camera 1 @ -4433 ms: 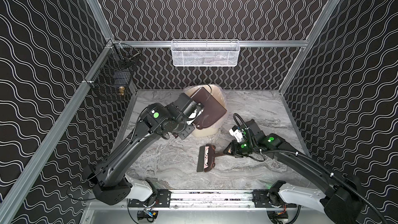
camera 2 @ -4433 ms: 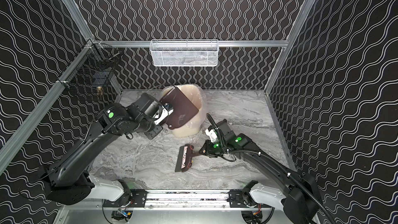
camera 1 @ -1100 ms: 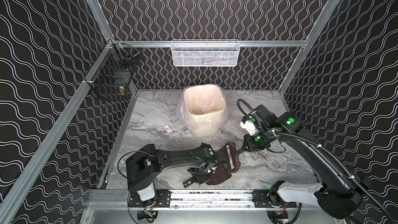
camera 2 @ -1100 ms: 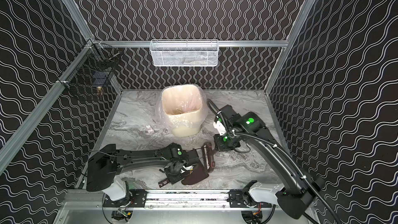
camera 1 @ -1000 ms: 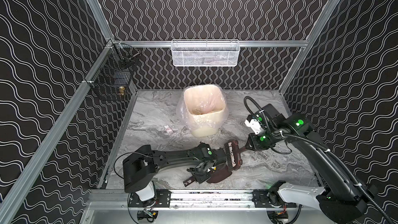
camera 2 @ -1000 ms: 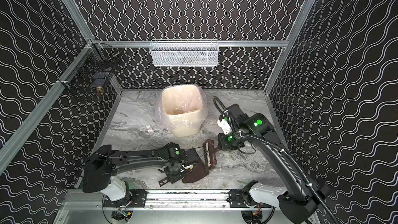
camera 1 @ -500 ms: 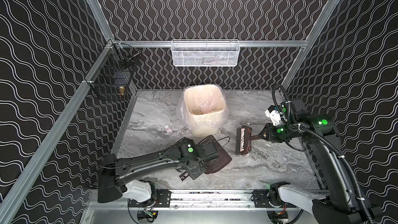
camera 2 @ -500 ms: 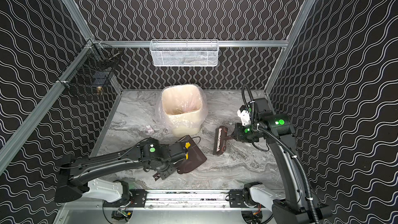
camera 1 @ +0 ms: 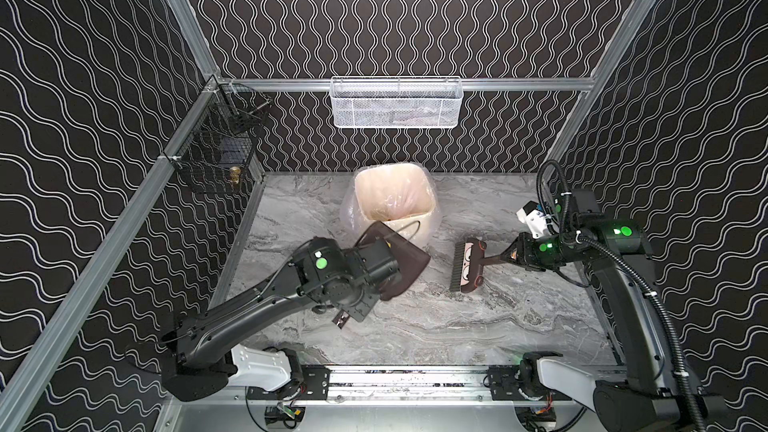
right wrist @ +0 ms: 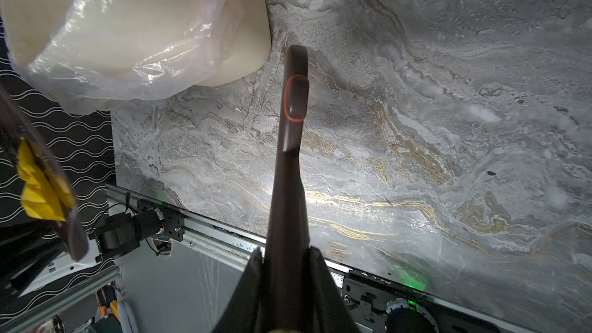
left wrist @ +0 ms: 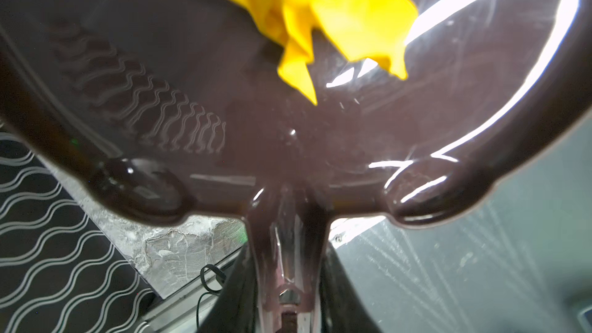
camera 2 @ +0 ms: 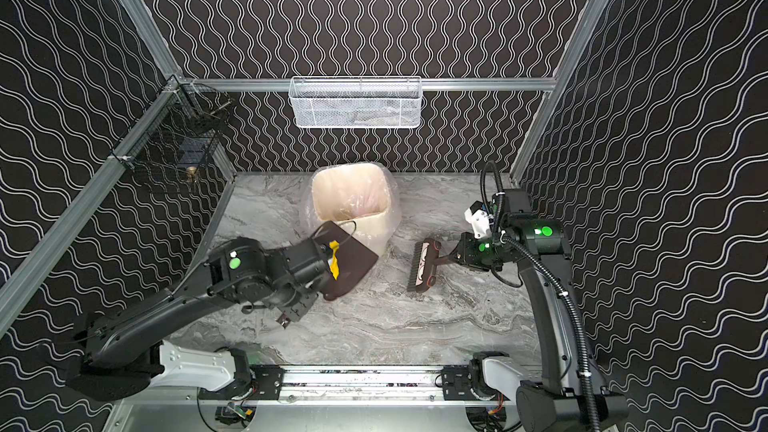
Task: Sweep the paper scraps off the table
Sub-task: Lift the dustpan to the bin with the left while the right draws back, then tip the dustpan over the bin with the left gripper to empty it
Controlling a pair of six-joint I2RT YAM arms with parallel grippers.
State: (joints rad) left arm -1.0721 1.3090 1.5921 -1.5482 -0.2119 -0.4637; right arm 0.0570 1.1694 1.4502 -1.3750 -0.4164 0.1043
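Yellow scrap [left wrist: 336, 11]: light, prob. slips off tilted dustpan [left wrist: 224, 107]; left hand [left wrist: 290, 296] clenched on its handle, right hand [right wrist: 285, 283] clenched on brush [right wrist: 290, 155].

Both top views look down from high above the front onto the marble surface [camera 1: 436, 326]. My left wrist camera sits tight against the dustpan [left wrist: 256, 139], facing along its handle. My right wrist camera looks down the brush [right wrist: 290, 161] handle, sharing the lined bin [right wrist: 243, 27] with both top views.
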